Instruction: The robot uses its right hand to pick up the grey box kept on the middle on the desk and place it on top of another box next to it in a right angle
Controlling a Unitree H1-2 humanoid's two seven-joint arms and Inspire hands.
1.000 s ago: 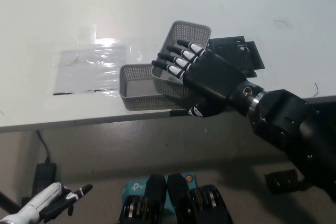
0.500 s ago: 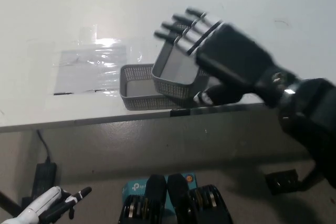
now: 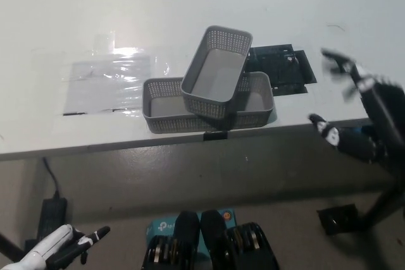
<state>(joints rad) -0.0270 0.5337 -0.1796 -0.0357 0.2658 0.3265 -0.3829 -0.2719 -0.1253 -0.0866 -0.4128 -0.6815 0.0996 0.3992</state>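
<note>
Two grey mesh baskets sit stacked near the desk's (image 3: pixel 190 4) front edge: upper basket (image 3: pixel 217 71) lies crosswise, tilted, on the lower basket (image 3: pixel 164 109). Placement looks done. Black right hand (image 3: pixel 357 109) hangs empty, fingers spread, well right. White left hand (image 3: pixel 54 251) rests lower left, loosely open.

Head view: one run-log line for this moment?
right hand: open, off to the right | upper grey box: crosswise on lower grey box | left hand: resting low
</note>
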